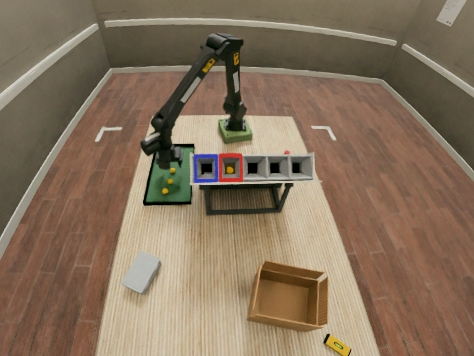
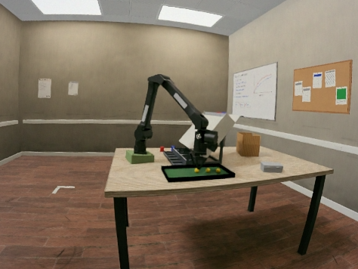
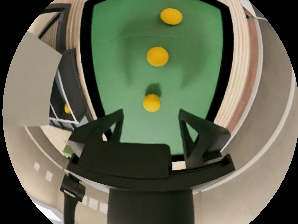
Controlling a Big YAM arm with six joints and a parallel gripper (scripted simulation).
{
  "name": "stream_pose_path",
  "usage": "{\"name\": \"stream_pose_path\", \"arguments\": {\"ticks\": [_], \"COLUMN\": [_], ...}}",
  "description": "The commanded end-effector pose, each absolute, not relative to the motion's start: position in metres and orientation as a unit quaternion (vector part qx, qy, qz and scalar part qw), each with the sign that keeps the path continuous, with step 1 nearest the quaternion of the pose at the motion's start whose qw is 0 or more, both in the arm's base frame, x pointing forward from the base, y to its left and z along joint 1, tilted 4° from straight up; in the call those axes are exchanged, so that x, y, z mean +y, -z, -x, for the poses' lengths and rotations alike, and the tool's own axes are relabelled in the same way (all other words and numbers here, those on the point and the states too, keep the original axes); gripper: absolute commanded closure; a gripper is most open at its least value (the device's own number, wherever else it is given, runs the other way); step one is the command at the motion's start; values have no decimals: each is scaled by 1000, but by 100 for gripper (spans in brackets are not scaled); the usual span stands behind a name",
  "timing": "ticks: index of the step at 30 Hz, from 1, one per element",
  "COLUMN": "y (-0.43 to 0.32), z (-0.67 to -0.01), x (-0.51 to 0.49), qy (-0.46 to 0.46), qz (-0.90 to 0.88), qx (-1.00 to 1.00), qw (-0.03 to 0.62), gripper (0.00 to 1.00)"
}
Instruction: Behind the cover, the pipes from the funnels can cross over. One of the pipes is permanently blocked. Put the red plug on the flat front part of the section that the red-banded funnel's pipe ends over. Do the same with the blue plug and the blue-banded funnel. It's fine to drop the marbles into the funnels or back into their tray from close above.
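My gripper (image 1: 167, 167) is open and empty, low over the near end of the green marble tray (image 1: 169, 176). In the wrist view the fingers stand apart just above the closest of three yellow marbles (image 3: 152, 102); the other two (image 3: 157, 56) (image 3: 170, 15) lie farther along the tray. The funnel row stands right of the tray. The blue-banded funnel (image 1: 205, 167) looks empty. The red-banded funnel (image 1: 230, 167) holds a yellow marble (image 1: 229, 170). The red plug (image 2: 162, 148) and blue plug (image 2: 172, 147) stand behind the dark sectioned tray (image 2: 177, 156).
Three unbanded grey funnels (image 1: 276, 167) continue the row to the right. A cardboard box (image 1: 290, 296), a grey block (image 1: 141, 272) and a yellow level (image 1: 337, 344) lie at the far side of the table. The arm's green base (image 1: 234, 131) stands behind the funnels.
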State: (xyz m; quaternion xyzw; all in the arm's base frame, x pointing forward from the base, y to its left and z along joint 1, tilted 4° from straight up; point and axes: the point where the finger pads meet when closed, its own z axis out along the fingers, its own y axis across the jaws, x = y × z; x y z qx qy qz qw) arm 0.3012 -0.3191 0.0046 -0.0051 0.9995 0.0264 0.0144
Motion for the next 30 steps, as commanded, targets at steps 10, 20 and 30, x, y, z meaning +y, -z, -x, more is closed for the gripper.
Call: {"name": "stream_pose_path", "arguments": {"ticks": [10, 20, 30], "y": [-5, 14, 18], "z": [-316, -310, -310], "x": [-326, -323, -322], "qy": [-19, -20, -10], "qz": [5, 4, 4], "qx": [1000, 1000, 999], "qw": [22, 21, 30], "gripper": [20, 20, 20]}}
